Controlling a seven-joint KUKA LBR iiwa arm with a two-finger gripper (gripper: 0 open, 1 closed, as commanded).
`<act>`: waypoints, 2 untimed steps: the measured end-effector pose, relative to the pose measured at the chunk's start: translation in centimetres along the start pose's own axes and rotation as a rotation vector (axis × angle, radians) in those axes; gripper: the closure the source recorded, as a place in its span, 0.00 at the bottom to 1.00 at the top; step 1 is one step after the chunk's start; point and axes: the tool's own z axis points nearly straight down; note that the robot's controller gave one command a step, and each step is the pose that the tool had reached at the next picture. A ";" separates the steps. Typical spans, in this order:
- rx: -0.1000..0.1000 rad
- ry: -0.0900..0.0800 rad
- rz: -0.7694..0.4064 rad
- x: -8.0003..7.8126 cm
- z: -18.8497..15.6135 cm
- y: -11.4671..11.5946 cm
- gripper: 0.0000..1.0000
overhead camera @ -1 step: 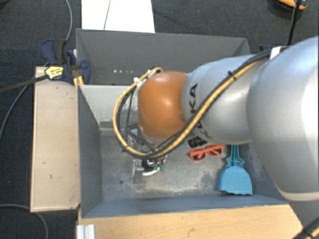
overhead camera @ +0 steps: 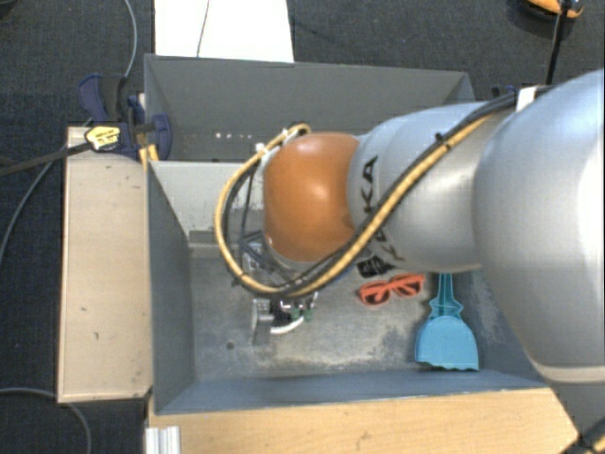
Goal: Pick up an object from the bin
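1. Orange sunglasses (overhead camera: 389,289) lie on the floor of the grey bin (overhead camera: 170,291), right of centre, partly under the arm.
2. A blue paddle-shaped tool (overhead camera: 446,337) lies just beside them, its wide end toward the near wall.
3. The gripper (overhead camera: 279,315) sits low over the floor left of the sunglasses, apart from them. Whether it is spread or closed cannot be told.

Hand (overhead camera: 280,316) low in grey bin (overhead camera: 170,282), orange sunglasses (overhead camera: 390,289), blue fan-shaped tool (overhead camera: 446,340) nearby
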 end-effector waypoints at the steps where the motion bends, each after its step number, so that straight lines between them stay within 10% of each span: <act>1: -0.001 0.004 -0.029 0.2 -0.2 -3.9 0.00; 2: -0.001 -0.001 0.014 0.5 2.0 -12.6 1.00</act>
